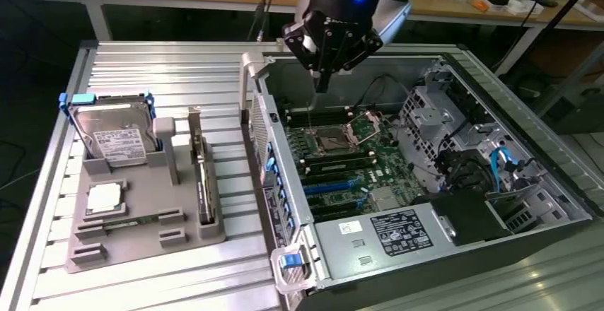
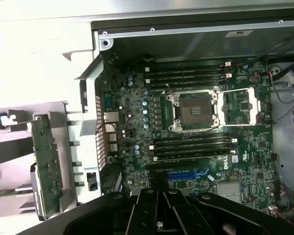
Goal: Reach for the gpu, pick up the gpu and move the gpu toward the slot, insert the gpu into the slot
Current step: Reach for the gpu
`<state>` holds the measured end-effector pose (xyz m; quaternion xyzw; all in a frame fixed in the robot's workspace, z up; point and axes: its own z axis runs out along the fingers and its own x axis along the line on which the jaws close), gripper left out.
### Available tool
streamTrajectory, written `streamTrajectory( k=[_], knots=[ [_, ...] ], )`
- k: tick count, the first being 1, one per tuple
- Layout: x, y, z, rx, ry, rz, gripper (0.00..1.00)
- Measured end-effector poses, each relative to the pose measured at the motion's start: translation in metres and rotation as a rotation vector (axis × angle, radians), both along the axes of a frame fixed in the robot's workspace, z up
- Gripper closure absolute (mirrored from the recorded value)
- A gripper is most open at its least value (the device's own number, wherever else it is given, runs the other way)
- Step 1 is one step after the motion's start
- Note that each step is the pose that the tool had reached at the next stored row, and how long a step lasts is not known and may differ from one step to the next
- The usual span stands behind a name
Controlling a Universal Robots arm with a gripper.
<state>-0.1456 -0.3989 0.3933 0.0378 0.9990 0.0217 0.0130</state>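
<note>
Hand point(image 1: 321, 83) pressed together, gripping nothing, hanging at upper centre of the exterior view over the open computer case point(image 1: 259, 113). Beneath it, mid-frame, the green motherboard point(image 1: 378, 141) with its blue slot point(image 2: 187, 174). Well apart at left of centre, the gpu point(image 1: 201, 184) standing on edge in a grey holder point(image 1: 141, 233) on the desk point(image 1: 170, 63), near a hard drive point(image 1: 113, 138).

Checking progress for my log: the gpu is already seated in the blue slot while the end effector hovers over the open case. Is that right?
No. In the exterior view the gpu stands in the gray holder outside the case, and the slot is empty. The end effector does hover over the open case.
</note>
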Motion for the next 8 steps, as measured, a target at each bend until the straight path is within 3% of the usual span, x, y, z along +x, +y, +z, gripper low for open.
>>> streamTrajectory(
  k=[8],
  knots=[
    [-0.026, 0.0000, 0.0000, 0.0001, 0.0000, 0.000, 0.89]
  ],
)
